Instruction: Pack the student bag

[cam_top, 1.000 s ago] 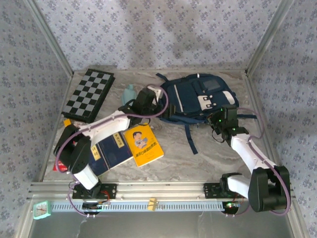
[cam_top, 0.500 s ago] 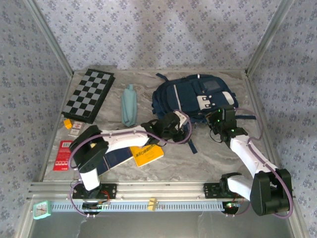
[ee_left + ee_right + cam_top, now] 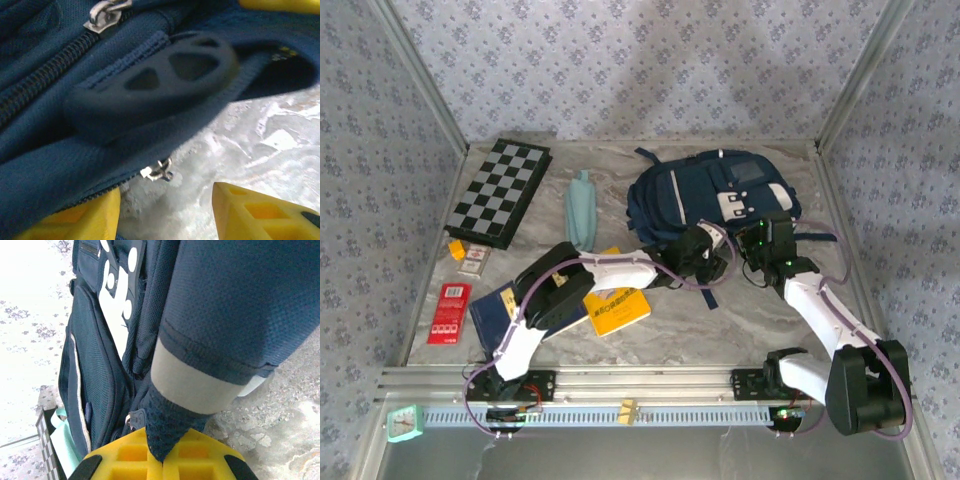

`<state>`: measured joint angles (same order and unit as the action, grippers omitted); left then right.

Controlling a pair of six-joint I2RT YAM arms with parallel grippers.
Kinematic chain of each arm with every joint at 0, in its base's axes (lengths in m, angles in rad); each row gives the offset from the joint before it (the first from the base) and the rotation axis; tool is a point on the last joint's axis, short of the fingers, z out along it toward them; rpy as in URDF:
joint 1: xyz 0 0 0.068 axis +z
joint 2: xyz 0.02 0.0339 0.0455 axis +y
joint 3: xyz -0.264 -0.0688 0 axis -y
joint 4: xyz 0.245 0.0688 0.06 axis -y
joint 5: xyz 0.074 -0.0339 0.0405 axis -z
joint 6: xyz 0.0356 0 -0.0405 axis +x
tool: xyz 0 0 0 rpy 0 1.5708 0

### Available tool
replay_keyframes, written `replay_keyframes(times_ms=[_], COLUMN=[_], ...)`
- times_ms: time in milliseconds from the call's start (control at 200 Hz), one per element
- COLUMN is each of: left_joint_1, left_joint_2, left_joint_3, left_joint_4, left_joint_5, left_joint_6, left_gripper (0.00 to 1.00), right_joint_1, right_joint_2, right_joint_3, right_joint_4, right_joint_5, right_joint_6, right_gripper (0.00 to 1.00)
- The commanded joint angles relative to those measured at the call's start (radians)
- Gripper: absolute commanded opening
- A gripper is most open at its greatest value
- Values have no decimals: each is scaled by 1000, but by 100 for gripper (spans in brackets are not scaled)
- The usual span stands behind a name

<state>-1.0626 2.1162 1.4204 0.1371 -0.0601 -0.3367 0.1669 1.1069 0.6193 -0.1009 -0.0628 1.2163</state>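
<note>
Left pincer [image 3: 165, 202] sits at the near edge of the large navy blue fabric student bag [image 3: 705, 190] with its yellow fingers [image 3: 260, 212] standing apart. Bag cloth drapes over one of them, and a small metal zip pull [image 3: 159, 171] hangs over bare bench between them, with nothing pinched. A black rubbery openwork tab [image 3: 155, 85] lies on the cloth just above. Right pincer [image 3: 162, 447] is closed tight on a tongue of navy mesh at the bag's near right side. The bag lies flat, pockets up, at the far right of the grey marble-patterned bench [image 3: 750, 325]. To its left lie a pale teal soft pouch and, at far left, a black-and-white chequered board [image 3: 500, 190]. A yellow paperback book [image 3: 618, 312] lies nearer, beside the left arm.
</note>
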Motion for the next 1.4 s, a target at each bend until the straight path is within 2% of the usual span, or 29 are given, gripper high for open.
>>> replay_keyframes(times_ms=[0,125,245,345,455,580,885,1209,1394], left_joint_1=[-4,-2,-1,5,22,56,109,133,131], left_joint_2=[44,71,67,37,-20,-88,-236,-353,-390], left_joint_3=[66,116,122,92,25,-68,-248,-307,-304], left_joint_4=[80,74,76,70,86,105,147,-1,-64], left_joint_5=[-61,-149,-148,-156,-151,-72,9,49,62], left_joint_6=[12,-14,1,1,-16,-21,12,128,116], left_gripper=[48,31,17,0,0,0,0,0,0], right_joint_1=[25,28,23,10,-11,-58,-163,-285,-349], right_joint_2=[-17,-15,-9,-12,-13,-22,10,144,264], right_joint_3=[23,5,13,16,25,37,79,204,309], right_joint_4=[56,76,62,57,37,8,-33,-67,-73], right_joint_5=[-4,-4,-8,-13,-33,-62,-159,-276,-308], right_joint_6=[18,30,16,5,-15,-47,-133,-254,-290], right_gripper=[0,0,0,0,0,0,0,0,0])
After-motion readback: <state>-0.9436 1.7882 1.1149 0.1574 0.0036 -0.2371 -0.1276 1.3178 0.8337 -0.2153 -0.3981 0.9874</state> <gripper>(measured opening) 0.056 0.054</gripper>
